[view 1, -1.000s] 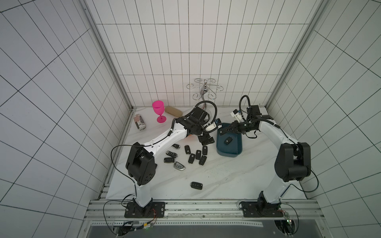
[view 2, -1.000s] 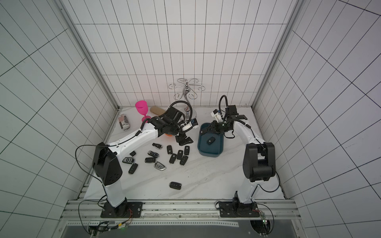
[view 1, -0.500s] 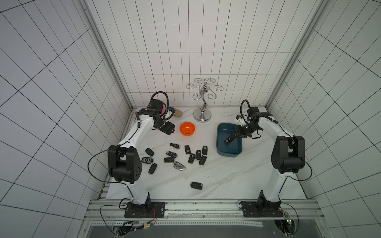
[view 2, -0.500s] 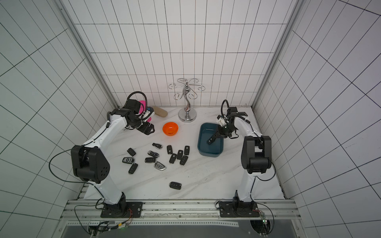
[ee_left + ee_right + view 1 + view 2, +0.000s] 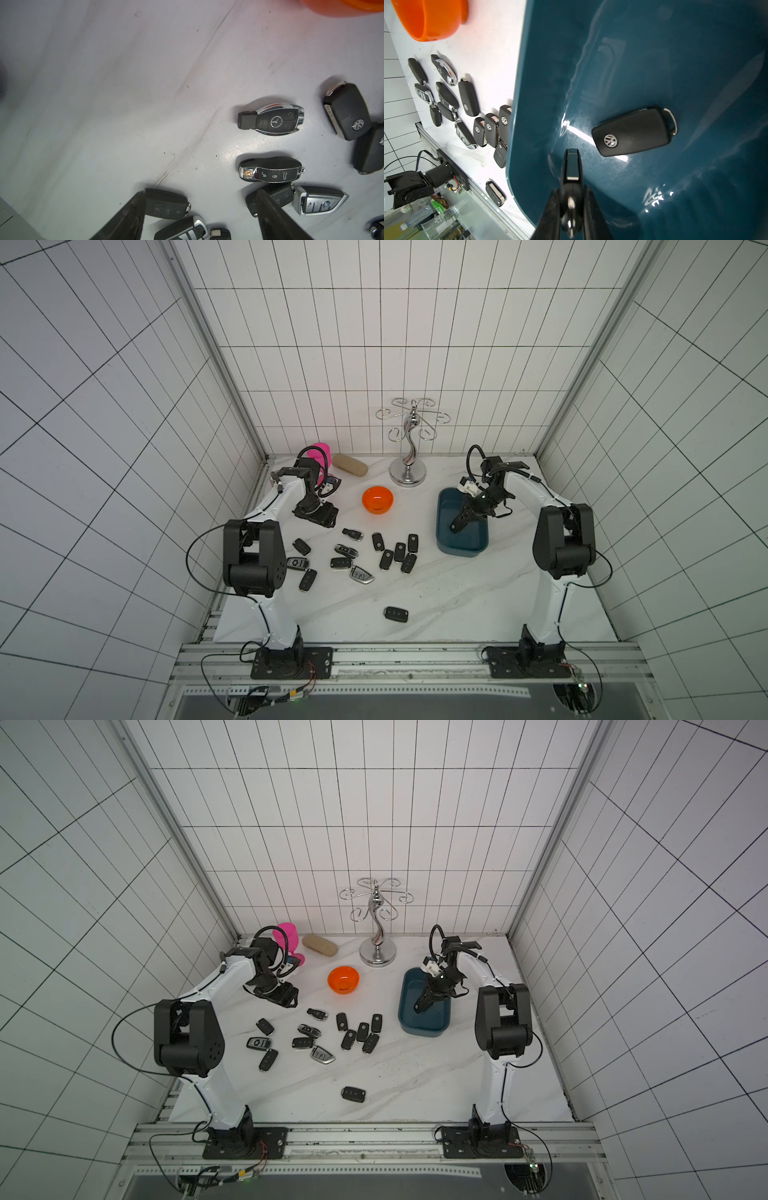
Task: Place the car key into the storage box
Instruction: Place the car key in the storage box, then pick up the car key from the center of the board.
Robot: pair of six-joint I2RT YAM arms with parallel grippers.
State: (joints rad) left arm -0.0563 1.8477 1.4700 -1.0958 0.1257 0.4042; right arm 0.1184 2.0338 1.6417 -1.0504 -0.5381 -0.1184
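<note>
The teal-blue storage box (image 5: 461, 549) (image 5: 424, 1031) (image 5: 654, 62) stands on the right of the white table. My right gripper (image 5: 457, 526) (image 5: 419, 1006) (image 5: 572, 193) reaches down inside it, shut on a black car key (image 5: 571, 166) held edge-on just above the floor. Another black key (image 5: 633, 133) lies flat in the box. My left gripper (image 5: 318, 514) (image 5: 279, 996) (image 5: 200, 193) hangs open at the back left over several loose keys (image 5: 353, 551) (image 5: 270, 119). One black key (image 5: 166, 205) lies below, beside one of its fingers.
An orange bowl (image 5: 377, 499) (image 5: 343, 979) sits between the arms. Behind it stand a chrome hook stand (image 5: 409, 477), a pink goblet (image 5: 322, 452) and a tan case (image 5: 350, 464). A single key (image 5: 395, 614) lies near the front edge.
My left arm has swung away from the box to the back left, then come forward over the loose keys. My right gripper has moved from the box's far edge down inside it with its key.
</note>
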